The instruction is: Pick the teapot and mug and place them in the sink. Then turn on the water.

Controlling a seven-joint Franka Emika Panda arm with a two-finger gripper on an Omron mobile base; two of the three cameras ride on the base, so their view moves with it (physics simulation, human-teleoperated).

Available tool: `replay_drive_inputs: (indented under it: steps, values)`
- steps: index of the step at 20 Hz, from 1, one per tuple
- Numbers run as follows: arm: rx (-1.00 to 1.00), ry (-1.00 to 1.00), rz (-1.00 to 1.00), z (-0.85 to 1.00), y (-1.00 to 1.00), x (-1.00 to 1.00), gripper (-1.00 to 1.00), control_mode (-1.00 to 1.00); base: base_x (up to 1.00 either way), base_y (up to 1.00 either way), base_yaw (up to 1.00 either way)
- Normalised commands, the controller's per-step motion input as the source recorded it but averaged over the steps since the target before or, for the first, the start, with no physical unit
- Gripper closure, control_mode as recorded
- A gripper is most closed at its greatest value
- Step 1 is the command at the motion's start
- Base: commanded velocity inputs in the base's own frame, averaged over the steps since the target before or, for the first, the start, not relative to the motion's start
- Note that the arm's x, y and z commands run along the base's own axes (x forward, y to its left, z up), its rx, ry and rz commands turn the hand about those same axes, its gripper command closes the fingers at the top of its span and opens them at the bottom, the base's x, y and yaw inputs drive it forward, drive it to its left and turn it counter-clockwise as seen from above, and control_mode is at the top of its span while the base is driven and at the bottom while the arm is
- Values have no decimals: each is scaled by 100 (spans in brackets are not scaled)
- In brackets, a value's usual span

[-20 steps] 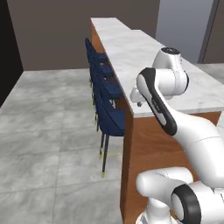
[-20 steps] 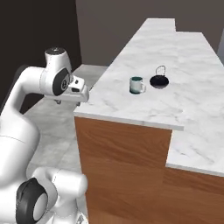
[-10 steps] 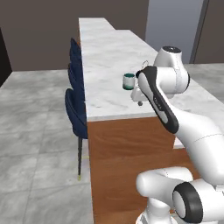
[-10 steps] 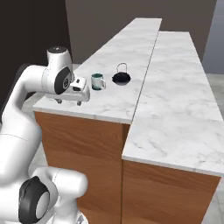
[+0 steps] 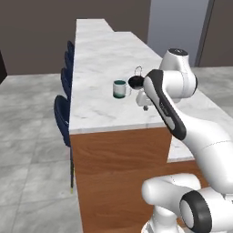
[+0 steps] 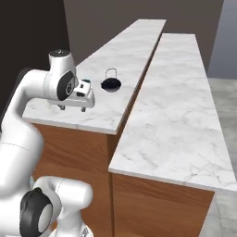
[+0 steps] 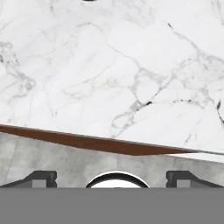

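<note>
Approaching the first pick: the wide-open tool (image 6: 73, 108) is hovering over the white marble bench (image 6: 115, 60), needing to reach the dark squat teapot (image 6: 111, 84) beside the teal-lined grey mug (image 5: 119, 89).

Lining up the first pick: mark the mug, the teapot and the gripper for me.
mug (image 5: 119, 89), left base view, on its pale outer wall.
teapot (image 6: 111, 84), right base view, on its dark body.
gripper (image 6: 72, 109), right base view, between its open fingertips.

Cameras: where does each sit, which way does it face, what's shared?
Left base view: behind-left of the arm, facing along the marble counter; mug, gripper.
Right base view: behind-right, same counter; teapot, gripper.
Hand view: looks down at the counter edge; open fingertips.
Shared: both base views show counter, teapot, arm.
</note>
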Motion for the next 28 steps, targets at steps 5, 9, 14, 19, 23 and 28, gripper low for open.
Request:
replay_drive_inputs:
  steps: [5,9,14,19,23,28]
  values:
    - [0,0,0,0,0,0,-100,100,40,-54,0]
    - [0,0,0,0,0,0,-100,100,22,-30,-2]
    - [0,0,0,0,0,0,-100,100,32,-7,-10]
    - [0,0,0,0,0,0,-100,100,45,-3,-12]
    - [0,0,0,0,0,0,-100,100,39,0,-7]
    - [0,0,0,0,0,0,-100,100,37,0,-1]
